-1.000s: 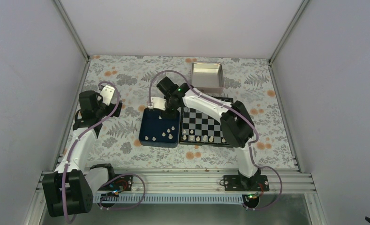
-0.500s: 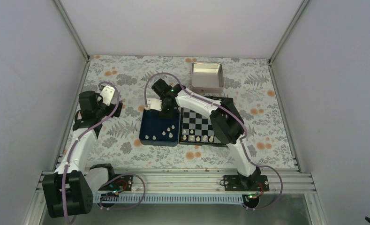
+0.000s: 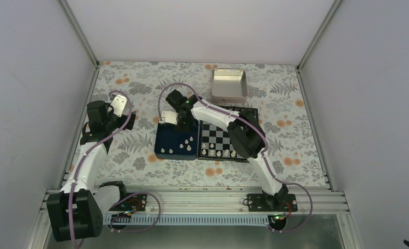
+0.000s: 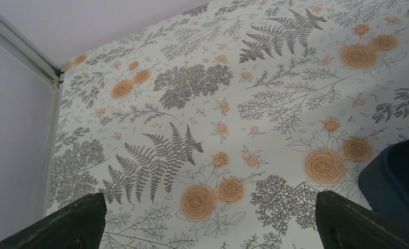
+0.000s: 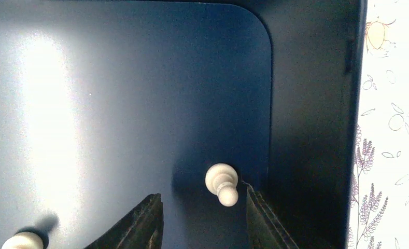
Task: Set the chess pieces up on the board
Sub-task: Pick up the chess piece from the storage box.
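Pawn: a small cream pawn (image 5: pixel 222 184) with a round knob and a wider round body, bright against the dark floor under it.
Where it is: between the fingers (image 5: pixel 151 220) of my right gripper (image 5: pixel 202 199). It sits closer to the finger on the right of the wrist view, just beside it. I cannot tell whether they touch.
Right gripper: fingers apart, one on each side of the pawn, not clamped on it.
Tray: a dark blue tray (image 5: pixel 316 104) holds the pawn, which sits by a straight side with the tray's wall just past my nearer finger.
Others in the tray: one more cream piece (image 5: pixel 23 240) sits outside my other finger, cut off by the edge of the wrist view. From above, several cream pieces (image 3: pixel 183 147) lie on the tray floor, nearer my base than the gripper.
Board: the black-and-white board (image 3: pixel 224 136) lies right beside the tray, on the side away from my left arm. A row of cream pieces stands along its near edge (image 3: pixel 219 153).
Tin: a silver tin (image 3: pixel 229 85) sits beyond the board, well apart from my right gripper.
Left gripper: my left gripper (image 4: pixel 208 207) has its fingers wide apart, with only floral cloth (image 4: pixel 192 104) between them. A corner of the tray shows past its right finger.
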